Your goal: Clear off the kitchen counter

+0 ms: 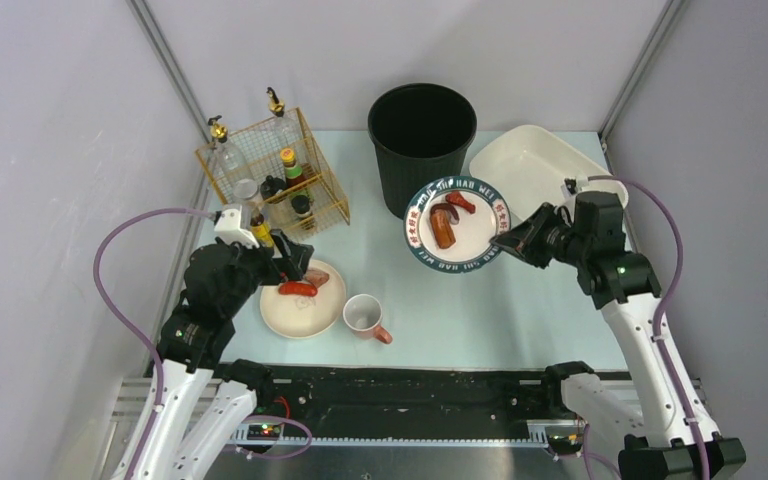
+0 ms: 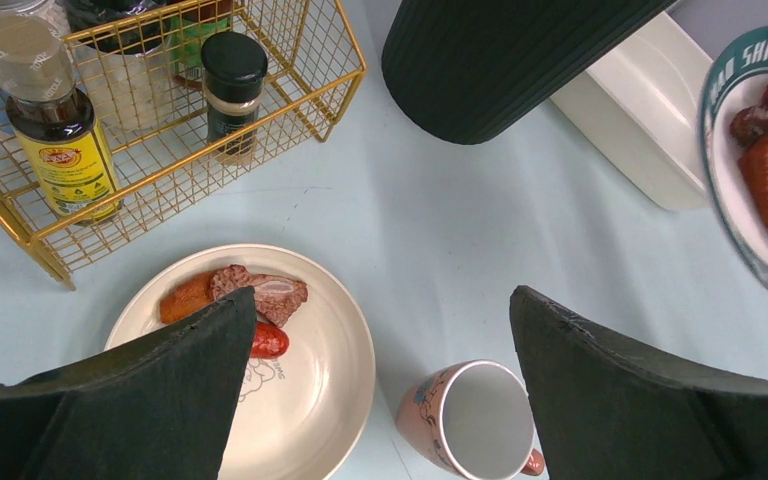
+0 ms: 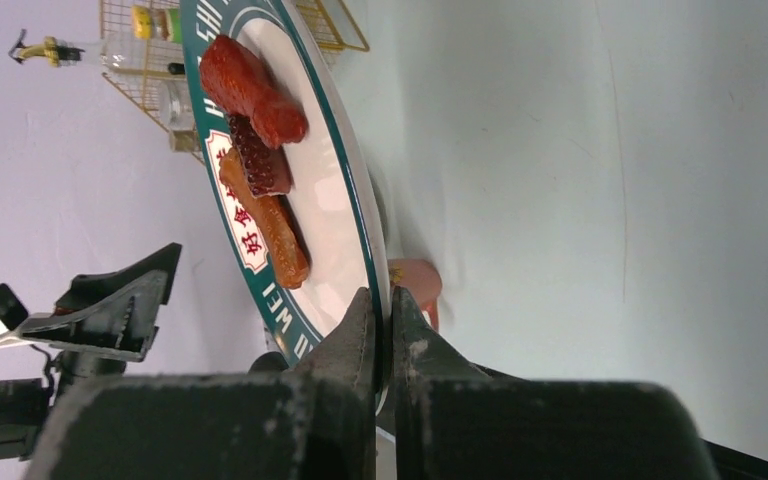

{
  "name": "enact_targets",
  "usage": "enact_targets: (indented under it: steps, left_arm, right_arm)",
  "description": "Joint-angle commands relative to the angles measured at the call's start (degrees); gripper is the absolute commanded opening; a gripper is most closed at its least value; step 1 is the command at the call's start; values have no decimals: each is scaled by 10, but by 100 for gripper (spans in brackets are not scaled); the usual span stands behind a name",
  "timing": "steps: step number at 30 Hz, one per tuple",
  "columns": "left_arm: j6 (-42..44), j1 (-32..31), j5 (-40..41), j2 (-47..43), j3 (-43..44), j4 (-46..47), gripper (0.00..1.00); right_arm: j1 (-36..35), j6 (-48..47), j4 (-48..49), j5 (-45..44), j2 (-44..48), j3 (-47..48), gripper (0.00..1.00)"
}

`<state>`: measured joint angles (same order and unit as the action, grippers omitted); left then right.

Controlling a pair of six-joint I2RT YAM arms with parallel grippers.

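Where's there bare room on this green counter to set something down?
Widest bare patch of the mint-green kitchen counter: front right, between the pink ceramic mug and the right arm. A narrower strip between gold wire rack and black ribbed bin. Crowded front left: cream plate, mug, left gripper.

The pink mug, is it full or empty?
Empty: the mug stands upright and its white inside shows bare to the bottom.
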<state>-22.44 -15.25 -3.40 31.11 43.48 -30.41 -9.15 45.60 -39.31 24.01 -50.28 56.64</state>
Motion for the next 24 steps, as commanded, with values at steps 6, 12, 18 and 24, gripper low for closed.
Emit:
enact_targets:
  steps: [6,12,18,24]
  left_arm:
    - [-3,9,-17,0,-2,24,100]
    - [-3,13,-20,2,-2,25,100]
    - [-4,18,-25,3,-3,26,100]
    - [-7,32,-41,11,-4,30,100]
  right_arm:
    - [25,12,7,81,-71,145,0]
    - [51,57,59,85,-147,214,0]
    - [56,76,80,51,-236,319,0]
    - [49,65,68,-9,-338,476,0]
